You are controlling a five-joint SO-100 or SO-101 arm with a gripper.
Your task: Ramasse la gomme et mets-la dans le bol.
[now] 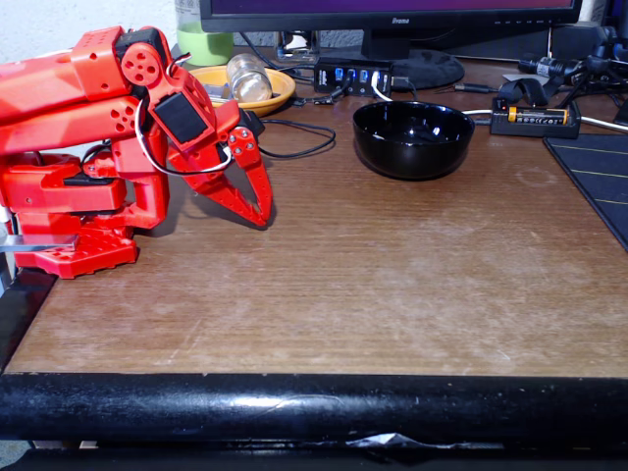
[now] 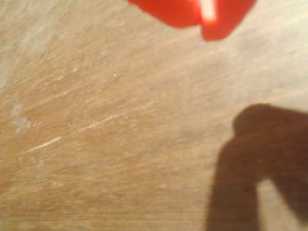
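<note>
Pincer (image 1: 263,218): closed, empty, tips touching the tabletop (image 1: 392,275) left of the bowl (image 1: 413,138).
Eraser: not located on the tabletop.
Bowl: far edge, upright.
Advice: raise, open wide, find the eraser before descending.

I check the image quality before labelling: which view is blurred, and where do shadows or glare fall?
Wrist view: soft and out of focus, gripper a red blur at the top, dark shadow on the table at lower right. Fixed view: sharp, with small glare spots on the bowl.
</note>
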